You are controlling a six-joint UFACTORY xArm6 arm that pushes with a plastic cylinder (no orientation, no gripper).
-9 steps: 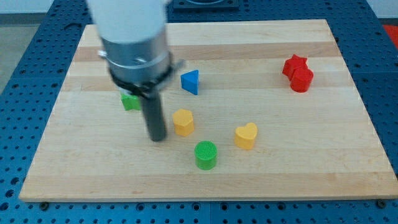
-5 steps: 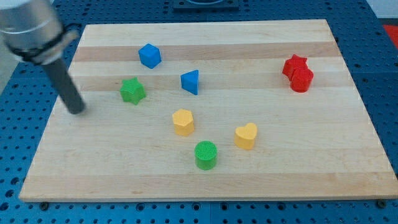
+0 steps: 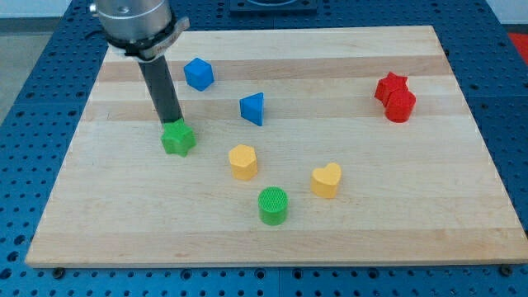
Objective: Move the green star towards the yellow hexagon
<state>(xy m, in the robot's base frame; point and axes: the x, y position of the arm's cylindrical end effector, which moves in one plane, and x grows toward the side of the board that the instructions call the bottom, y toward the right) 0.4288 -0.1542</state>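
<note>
The green star [image 3: 178, 139] lies on the wooden board [image 3: 396, 206], left of centre. The yellow hexagon [image 3: 242, 162] sits a short way to its lower right, apart from it. My tip [image 3: 172, 122] stands right at the star's upper edge, touching it or nearly so. The dark rod rises from there to the arm's grey body at the view's top left.
A blue block [image 3: 198, 73] and a blue triangle-like block [image 3: 253, 108] lie above the star and hexagon. A yellow heart [image 3: 326, 180] and a green cylinder [image 3: 273, 205] lie lower right. Two red blocks [image 3: 395, 95] sit together at the right.
My tip swung from beside the yellow hexagon out to the board's left edge, then back to the green star's upper side. The star has shifted slightly downward.
</note>
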